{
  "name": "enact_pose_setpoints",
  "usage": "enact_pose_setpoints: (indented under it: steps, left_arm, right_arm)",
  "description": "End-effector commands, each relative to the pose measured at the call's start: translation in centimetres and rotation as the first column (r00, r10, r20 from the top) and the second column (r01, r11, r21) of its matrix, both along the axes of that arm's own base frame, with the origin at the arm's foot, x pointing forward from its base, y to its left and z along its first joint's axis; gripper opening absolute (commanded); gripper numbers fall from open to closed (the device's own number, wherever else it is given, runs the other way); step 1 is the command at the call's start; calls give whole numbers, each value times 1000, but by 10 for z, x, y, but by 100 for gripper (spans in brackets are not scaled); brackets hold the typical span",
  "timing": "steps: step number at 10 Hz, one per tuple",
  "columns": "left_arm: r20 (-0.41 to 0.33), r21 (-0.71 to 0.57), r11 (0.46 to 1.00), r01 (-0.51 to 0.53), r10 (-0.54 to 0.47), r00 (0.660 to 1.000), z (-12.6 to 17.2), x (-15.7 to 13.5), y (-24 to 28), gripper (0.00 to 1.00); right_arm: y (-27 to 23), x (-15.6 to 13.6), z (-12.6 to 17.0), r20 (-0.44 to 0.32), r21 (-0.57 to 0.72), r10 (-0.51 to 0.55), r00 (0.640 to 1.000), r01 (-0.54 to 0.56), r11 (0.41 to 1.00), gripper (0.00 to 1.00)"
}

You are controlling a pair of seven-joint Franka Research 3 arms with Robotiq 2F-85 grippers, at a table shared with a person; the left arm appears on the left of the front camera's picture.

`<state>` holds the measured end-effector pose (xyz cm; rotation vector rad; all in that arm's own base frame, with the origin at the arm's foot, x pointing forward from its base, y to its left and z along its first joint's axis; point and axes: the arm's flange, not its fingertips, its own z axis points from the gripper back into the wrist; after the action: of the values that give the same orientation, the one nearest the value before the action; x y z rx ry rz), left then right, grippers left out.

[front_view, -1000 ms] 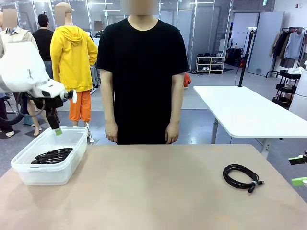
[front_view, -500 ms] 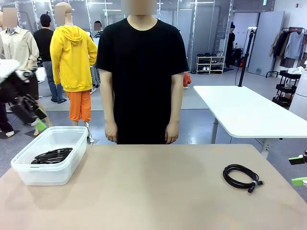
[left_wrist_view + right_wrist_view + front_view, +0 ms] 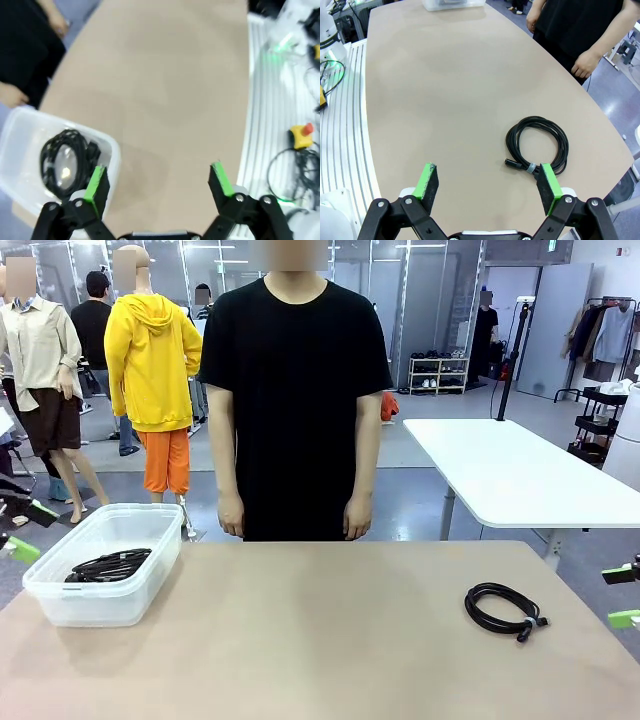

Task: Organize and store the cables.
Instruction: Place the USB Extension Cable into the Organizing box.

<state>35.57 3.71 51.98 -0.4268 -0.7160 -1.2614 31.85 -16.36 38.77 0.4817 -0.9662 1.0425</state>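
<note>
One coiled black cable [image 3: 505, 610] lies on the tan table [image 3: 320, 640] at the right, tied with a band. More coiled cables [image 3: 108, 565] rest inside the clear plastic bin [image 3: 60, 605] at the left. My left gripper [image 3: 30, 530] hangs open at the left edge, just outside the bin, with nothing between its fingers. In the left wrist view that gripper [image 3: 157, 172] looks down over the bin [image 3: 20, 125] and the cables [image 3: 62, 157] in it. My right gripper [image 3: 625, 597] stands open at the right edge. In the right wrist view it [image 3: 488, 172] is short of the cable [image 3: 538, 145].
A person in a black shirt [image 3: 295, 390] stands at the far side, arms down, hands [image 3: 585, 62] near the table edge. A white table [image 3: 510, 475] stands behind at the right. A ribbed white surface with loose wires [image 3: 295, 165] borders the table on my side.
My left arm has swung away from above the bin's far corner, leftward and down to the picture's left edge. The right gripper and the cable on the table have not moved.
</note>
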Motion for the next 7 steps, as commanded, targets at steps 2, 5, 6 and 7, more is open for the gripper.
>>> enact_pose_setpoints:
  steps: [2, 5, 6, 7]
  left_arm:
    - [89, -118, 990, 74, -63, 994, -26, 15, 9, 100]
    - [61, -86, 995, 46, -41, 997, -18, 1, 11, 100]
    - [61, -86, 995, 46, -41, 997, -18, 1, 11, 100]
    - [61, -86, 995, 46, -41, 997, -18, 1, 11, 100]
  right_arm:
    - [2, 0, 2, -9, 13, -17, 1000, 17, 1000, 100]
    - [2, 0, 2, -9, 13, -17, 1000, 17, 1000, 100]
    - [2, 0, 2, -9, 13, -17, 1000, 17, 1000, 100]
    - [2, 0, 2, -9, 13, -17, 1000, 17, 1000, 100]
